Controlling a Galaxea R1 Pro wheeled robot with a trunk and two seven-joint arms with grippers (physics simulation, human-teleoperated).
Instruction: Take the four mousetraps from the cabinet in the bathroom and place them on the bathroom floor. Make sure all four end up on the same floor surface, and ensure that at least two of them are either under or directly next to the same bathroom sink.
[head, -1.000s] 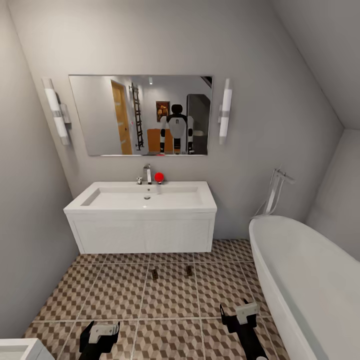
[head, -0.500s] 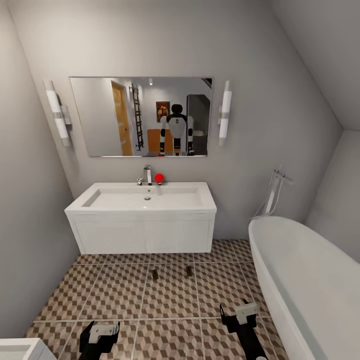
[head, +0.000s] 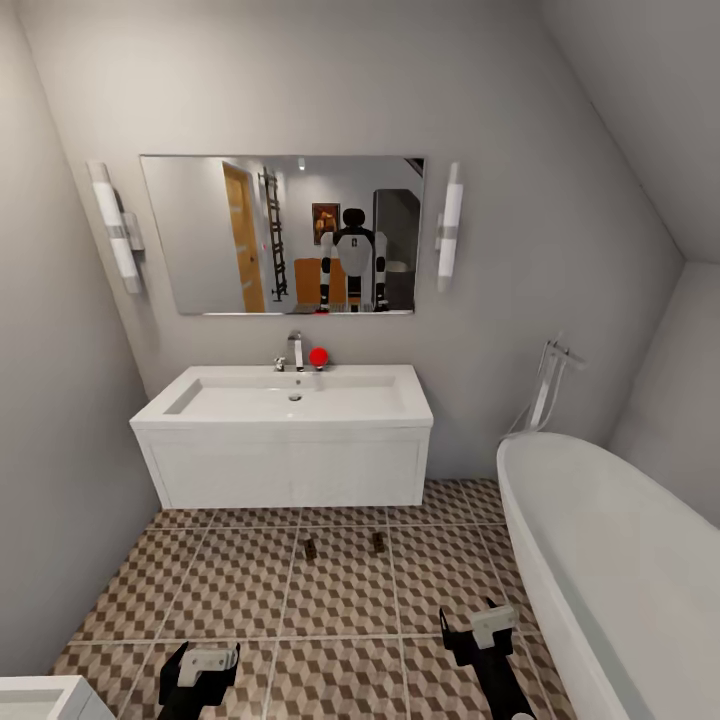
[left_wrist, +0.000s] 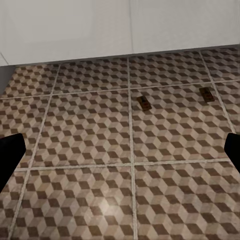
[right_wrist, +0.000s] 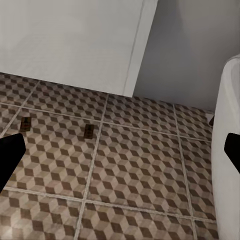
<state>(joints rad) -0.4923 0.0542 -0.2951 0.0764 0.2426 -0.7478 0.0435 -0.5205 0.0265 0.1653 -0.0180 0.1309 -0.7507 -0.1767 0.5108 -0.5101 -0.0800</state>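
Facing the sink (head: 290, 400), robot holds left gripper (head: 200, 672) and right gripper (head: 482, 632) low over bathroom floor (head: 340, 600), both w/ fingers spread wide, nothing held. Two mousetraps (head: 310, 548) (head: 378, 542) lie ahead of grippers, side by side, just in front of sink unit; bathtub (head: 610, 560) beside right gripper.

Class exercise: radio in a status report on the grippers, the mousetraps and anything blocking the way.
Left gripper open, empty; right gripper open, empty. Two mousetraps flat on bathroom floor before sink. Bathtub close beside right arm.
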